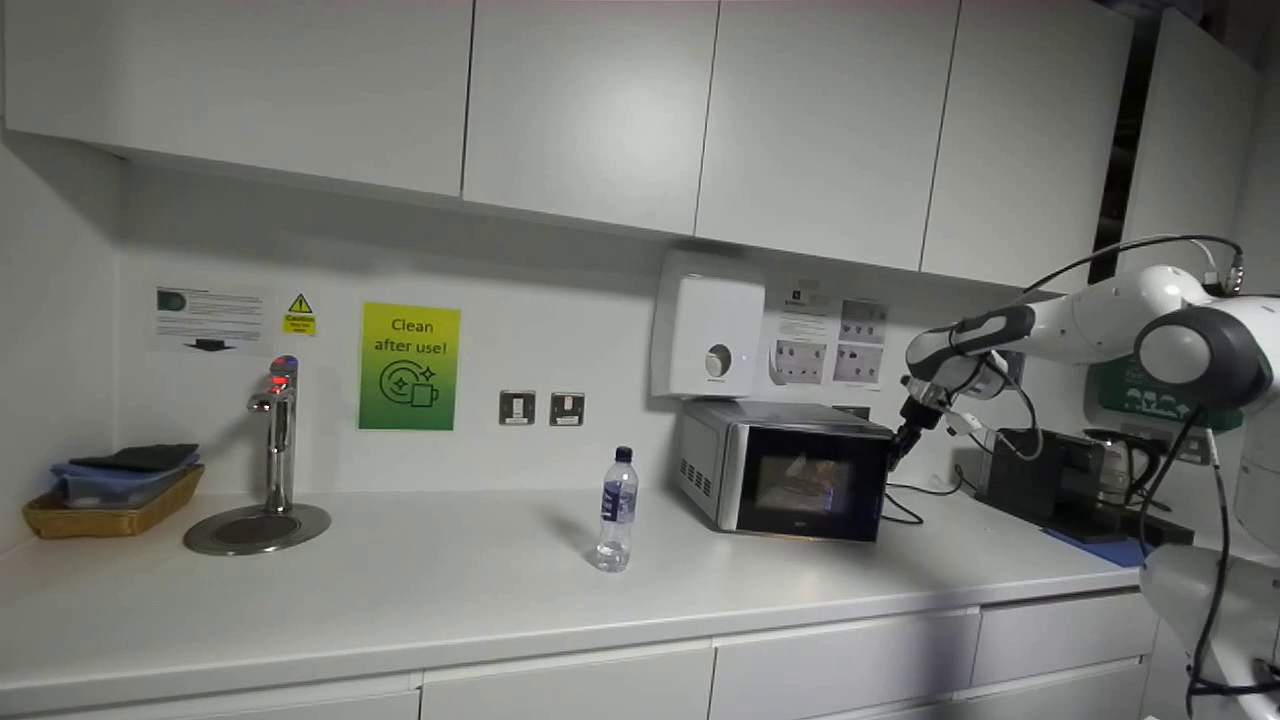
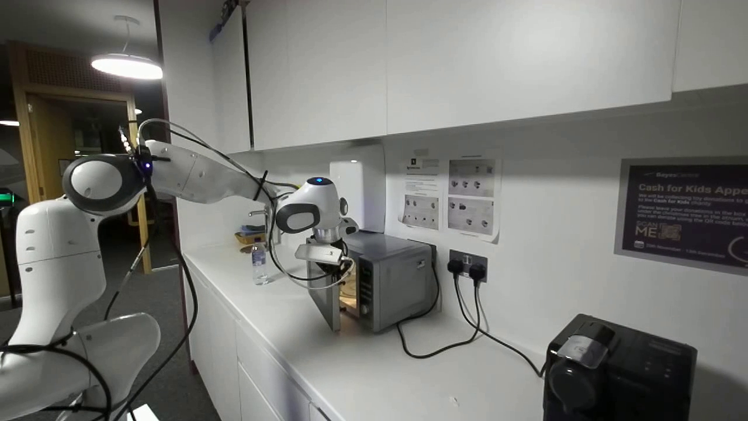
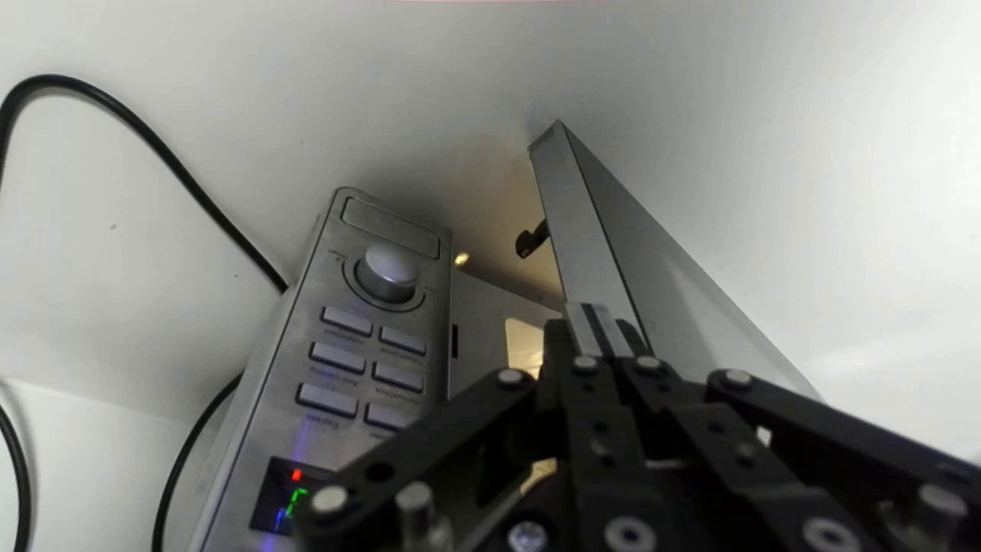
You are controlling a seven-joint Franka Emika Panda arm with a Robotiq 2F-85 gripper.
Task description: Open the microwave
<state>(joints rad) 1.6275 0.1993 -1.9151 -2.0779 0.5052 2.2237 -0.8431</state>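
Note:
The silver-grey microwave [image 1: 705, 462] stands on the counter, and an exterior view shows its plain side [image 2: 403, 283]. Its door [image 2: 325, 301] is ajar, with warm light coming from the cavity. From the wrist, the door's free edge [image 3: 575, 211] stands apart from the control panel [image 3: 337, 360], and a dark latch hook [image 3: 531, 239] sticks out from the door's inner side. My gripper [image 3: 598, 330] is shut, its pads together with nothing seen between them. It overlaps the upper part of the door's edge in that view; whether it touches the door I cannot tell.
A water bottle [image 1: 617, 512] stands on the counter beside the microwave. Behind it hangs a white wall unit [image 1: 708, 330]. Black cables [image 2: 421, 351] run from the wall socket [image 2: 467, 266]. A black appliance [image 2: 619, 368] sits farther along. Cupboards [image 1: 820, 130] hang above.

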